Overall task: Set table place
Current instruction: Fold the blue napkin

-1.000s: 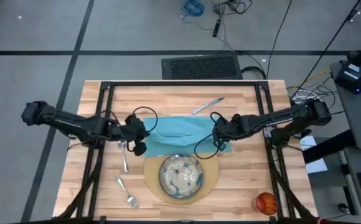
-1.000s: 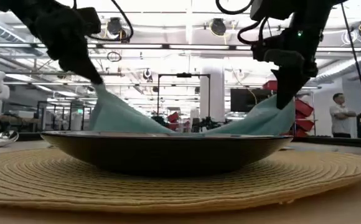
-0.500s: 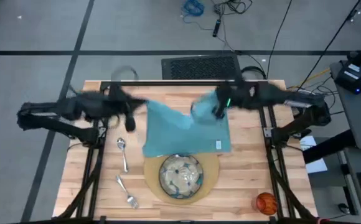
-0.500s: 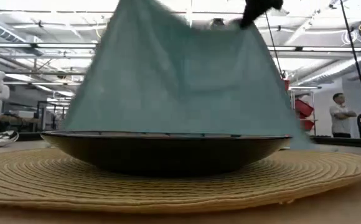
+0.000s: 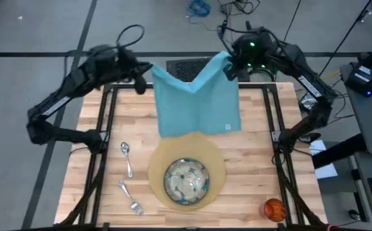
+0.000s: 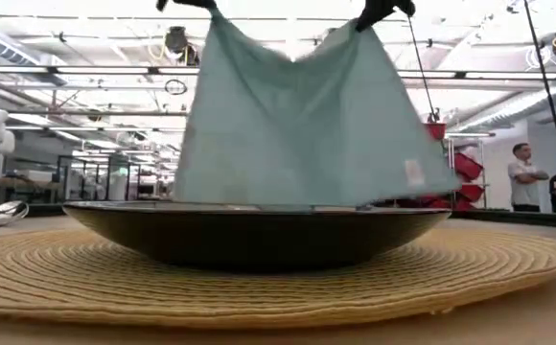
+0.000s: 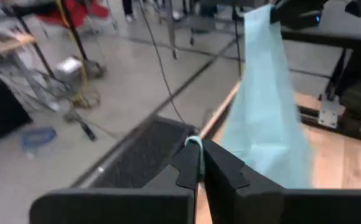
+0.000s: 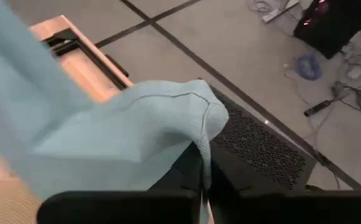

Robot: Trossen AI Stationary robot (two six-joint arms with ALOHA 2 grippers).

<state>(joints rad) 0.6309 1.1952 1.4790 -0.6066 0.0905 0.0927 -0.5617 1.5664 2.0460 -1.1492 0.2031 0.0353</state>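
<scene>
Two grippers, left gripper (image 5: 149, 72), right gripper (image 5: 228, 64), pinching raised napkin (image 5: 197, 102)

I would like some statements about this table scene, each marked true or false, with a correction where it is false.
1. Both grippers hold the napkin up by its top corners. True; left gripper, right gripper.
2. The dish sits on the placemat. True.
3. The orange cup stands inside the dish. False; it stands on the table, near a corner.
4. The fork lies on the napkin. False; it lies on the table beside the placemat.
</scene>
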